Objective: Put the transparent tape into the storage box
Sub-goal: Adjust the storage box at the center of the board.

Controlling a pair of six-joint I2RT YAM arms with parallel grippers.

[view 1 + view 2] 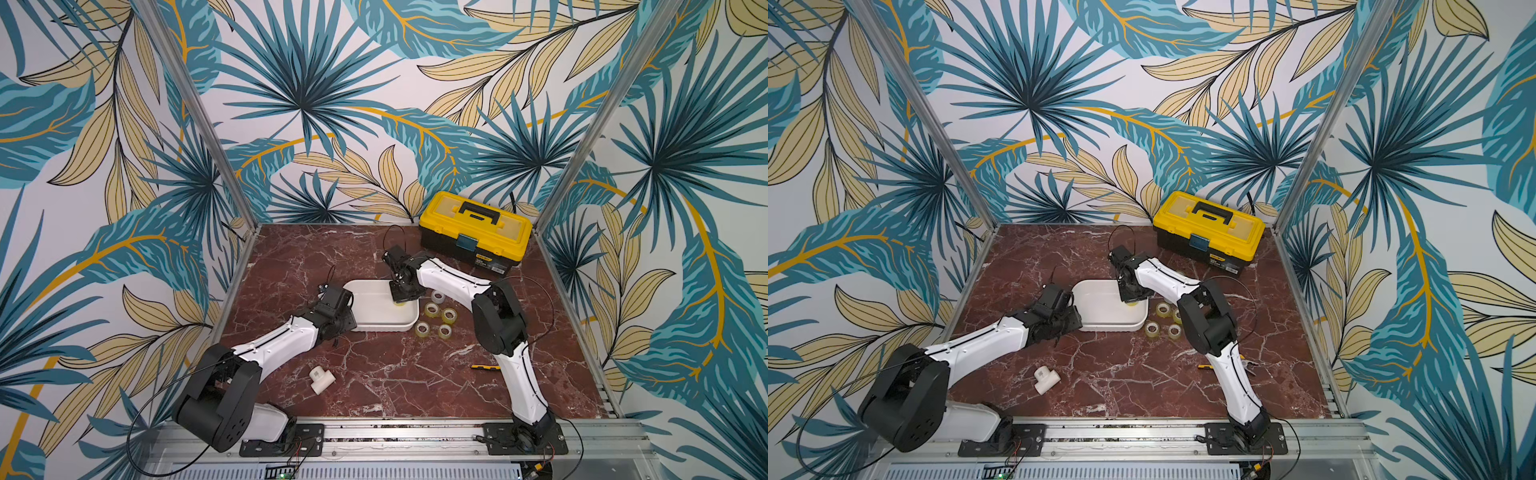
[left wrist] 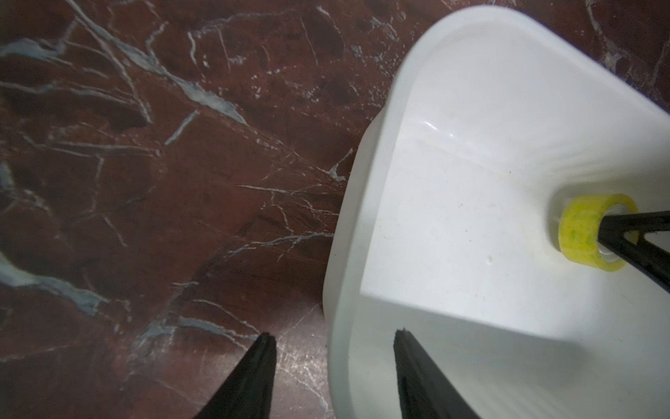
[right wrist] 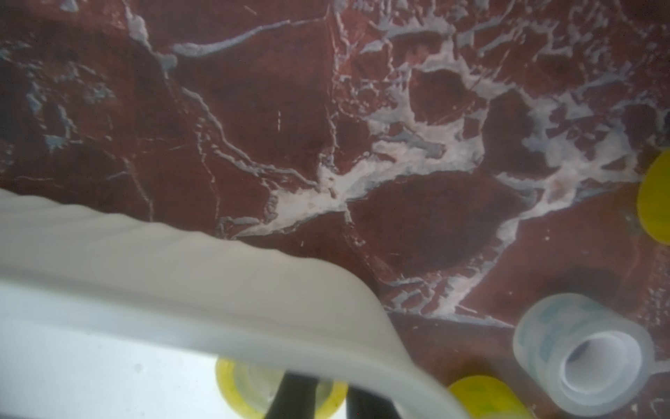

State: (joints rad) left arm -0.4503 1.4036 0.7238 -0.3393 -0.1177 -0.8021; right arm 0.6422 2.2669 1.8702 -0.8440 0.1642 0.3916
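The storage box [image 1: 374, 328], a shallow white tub, sits mid-table in both top views. My right gripper [image 3: 331, 399] reaches down into its right back part, shut on a yellowish roll of transparent tape [image 2: 580, 232]. One finger is inside the core and one outside, and the roll rests low on the box floor. The same roll [image 1: 400, 304] peeks out below the wrist. Several more tape rolls [image 1: 432, 309] lie on the table right of the box, among them a greyer-white one [image 3: 580, 355]. My left gripper [image 2: 333, 333] is open astride the box's left wall [image 2: 355, 290], touching nothing.
A yellow-and-black toolbox [image 1: 475, 230] stands at the back right. A white T-shaped pipe fitting [image 1: 322, 379] lies near the front left. A small yellow-and-black knife [image 1: 484, 367] lies beside the right arm. The table is dark red marble.
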